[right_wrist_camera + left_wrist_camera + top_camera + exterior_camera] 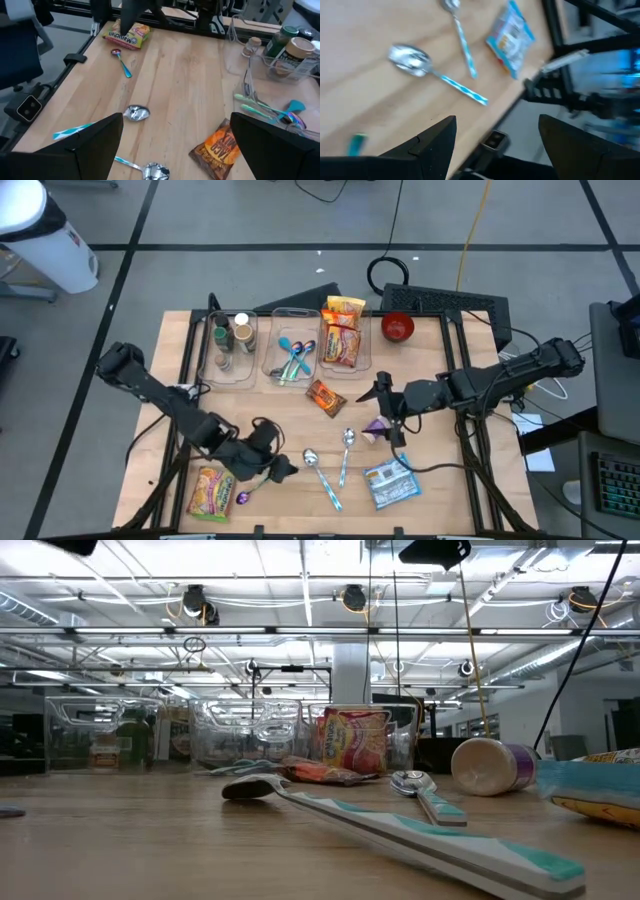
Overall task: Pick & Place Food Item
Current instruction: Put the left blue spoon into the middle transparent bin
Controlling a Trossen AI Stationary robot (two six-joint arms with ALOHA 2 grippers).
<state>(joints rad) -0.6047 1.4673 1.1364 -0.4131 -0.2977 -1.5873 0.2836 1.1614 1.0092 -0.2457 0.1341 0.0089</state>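
Note:
Loose food packs lie flat on the wooden table: a yellow noodle pack (213, 492) (127, 36) at the near left, an orange-brown snack pack (325, 395) (216, 147) in the middle, and a blue-white pack (390, 483) (511, 35) at the near right. More noodle packs (343, 330) stand in a clear bin at the back. My left gripper (283, 468) (495, 145) hovers open beside the yellow pack, above the table, holding nothing. My right gripper (385, 408) (175, 150) hovers open just right of the orange-brown pack, holding nothing.
Two silver spoons with teal-striped handles (315, 462) (346, 448) lie between the grippers; a small purple spoon (241, 498) lies by the yellow pack. A purple-lidded cup (375, 430) lies on its side. Clear bins (232, 345) with jars and utensils, and a red bowl (398, 327), line the far edge.

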